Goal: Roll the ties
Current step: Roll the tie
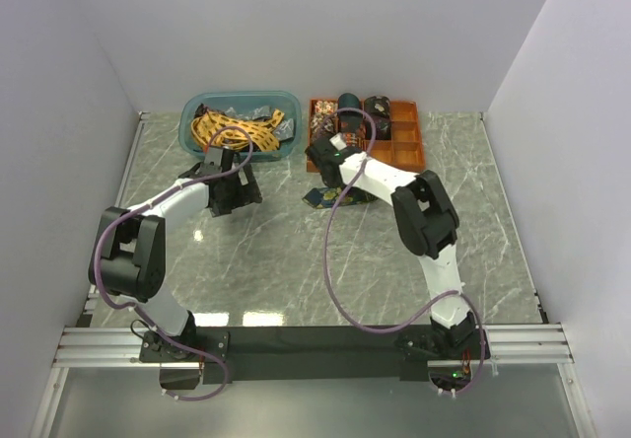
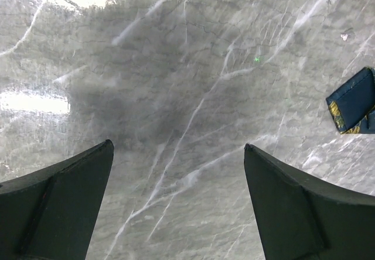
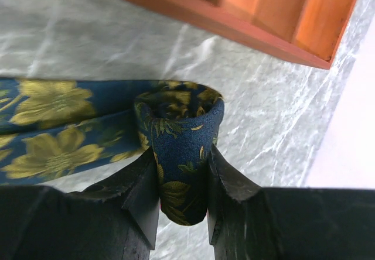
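A navy tie with gold flowers is partly wound into a roll (image 3: 181, 134). My right gripper (image 3: 181, 169) is shut on this roll, one finger on each side. The tie's loose tail (image 3: 53, 125) runs off to the left over the marble. From above, the right gripper (image 1: 328, 159) sits just in front of the orange tray, with the tie's tail (image 1: 323, 197) on the table below it. My left gripper (image 2: 177, 146) stands open over bare marble with nothing between its fingers; the tie's end (image 2: 353, 101) shows at its right edge. Seen from above, the left gripper (image 1: 235, 191) is left of the tie.
A teal bin (image 1: 192, 134) at the back left holds yellow lattice ties (image 1: 232, 127) and darker ones. The orange compartment tray (image 1: 409, 147) at the back centre holds several rolled ties; its near wall (image 3: 193, 8) is close above the roll. White walls enclose the table.
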You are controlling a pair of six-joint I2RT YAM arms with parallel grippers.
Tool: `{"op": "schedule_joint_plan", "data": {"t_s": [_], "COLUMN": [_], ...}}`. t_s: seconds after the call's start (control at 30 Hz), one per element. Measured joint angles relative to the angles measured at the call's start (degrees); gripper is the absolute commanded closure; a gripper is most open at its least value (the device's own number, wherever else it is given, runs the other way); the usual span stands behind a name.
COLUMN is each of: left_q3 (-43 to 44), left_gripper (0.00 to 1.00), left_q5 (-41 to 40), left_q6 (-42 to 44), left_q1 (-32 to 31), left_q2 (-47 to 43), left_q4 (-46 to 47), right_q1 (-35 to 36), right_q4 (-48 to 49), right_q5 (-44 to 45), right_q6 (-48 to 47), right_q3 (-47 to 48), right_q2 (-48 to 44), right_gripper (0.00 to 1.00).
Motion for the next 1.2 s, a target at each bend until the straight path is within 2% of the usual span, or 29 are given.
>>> {"op": "schedule_joint_plan", "data": {"t_s": [0.17,0.27,0.3,0.37,0.4,0.47,0.7,0.9,1.07,1.2], "left_q3": [0.02,0.02,0.02,0.02,0.02,0.02,0.02,1.36,5.92,12.98], "left_gripper": [0.01,0.01,0.01,0.0,0.01,0.01,0.0,0.01,0.01,0.07], "left_q5": [0.0,0.0,0.02,0.07,0.15,0.28,1.79,4.13,4.61,4.83], "left_q6": [0.04,0.13,0.2,0.22,0.22,0.22,0.22,-0.07,-0.66,-1.55], "left_q1": [0.0,0.0,0.0,0.0,0.0,0.0,0.0,-0.35,-2.86,-7.21], "left_q2": [0.0,0.0,0.0,0.0,0.0,0.0,0.0,0.02,0.46,3.28], "left_q4": [-0.02,0.0,0.0,0.02,0.02,0.02,0.63,0.59,-0.13,-0.74], "right_q1": [2.58,2.82,2.82,2.67,2.54,2.36,2.6,2.34,1.92,0.37], "right_q4": [-4.07,-5.62,-5.88,-6.38,-6.43,-6.4,-6.38,-6.49,-4.98,-1.11], "right_q5": [0.07,-1.73,-2.64,-4.11,-4.9,-7.17,-12.83,-17.07,-23.12,-27.71], "right_q6": [0.46,1.01,1.2,1.66,1.9,2.43,4.55,7.39,9.77,11.43], "right_q3": [4.76,6.34,6.58,7.1,7.26,7.41,7.43,7.43,6.6,1.75], "right_q2": [4.07,5.18,5.27,5.31,5.33,5.33,4.66,3.06,-0.94,-8.15], "right_gripper": [0.84,0.7,0.63,0.56,0.5,0.45,0.38,0.36,0.32,0.3]}}
